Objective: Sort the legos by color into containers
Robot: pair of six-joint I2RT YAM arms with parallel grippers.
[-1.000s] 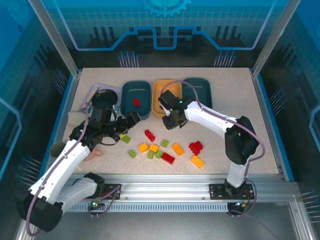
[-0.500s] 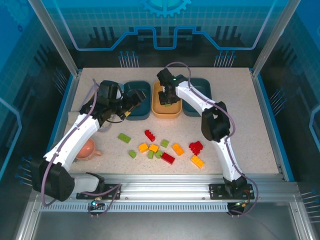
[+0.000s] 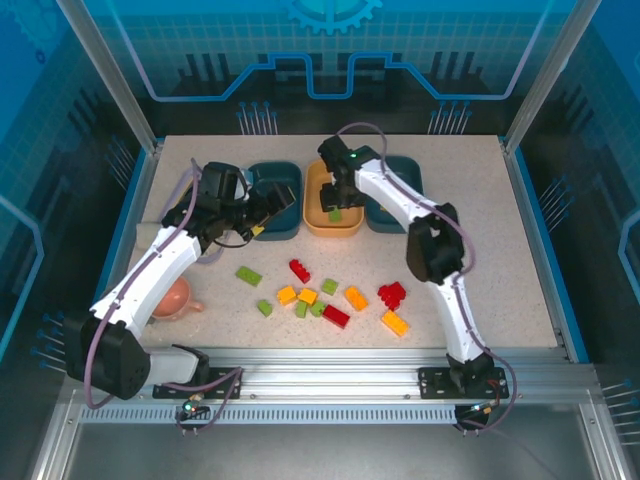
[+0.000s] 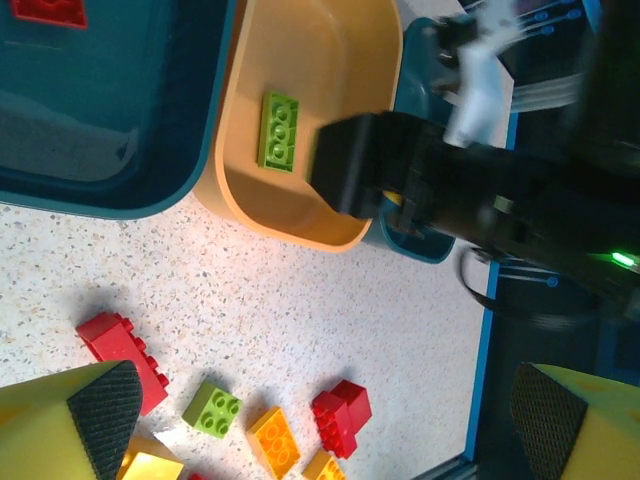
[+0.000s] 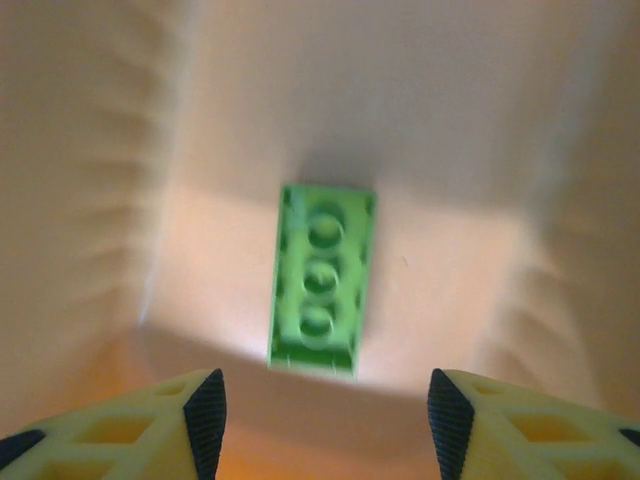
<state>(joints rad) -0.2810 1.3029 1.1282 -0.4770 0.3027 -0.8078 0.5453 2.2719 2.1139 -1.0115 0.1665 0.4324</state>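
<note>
Trays stood in a row on the table, and the orange tray in the middle serves as the marker. The left teal tray touched its left side. The left gripper hung over that teal tray, just left of the orange tray, its pads wide apart with nothing between them. From above, this gripper covered the teal tray's floor. Its own wrist camera picked out a red brick lying in that tray, well left of the orange tray.

Inside the orange tray lay one green brick, flat, hollow underside up. The top view gave it as a small green patch. The right wrist view resolved the three round tubes of its underside in a row. The right gripper hovered above the orange tray, jaws parted and clear of the brick, gripping nothing.

The right teal tray sat against the orange tray's right side, partly under the right arm.

Loose bricks, red, green and yellow-orange, lay scattered on the table nearer the arm bases than the orange tray, well apart from it.
</note>
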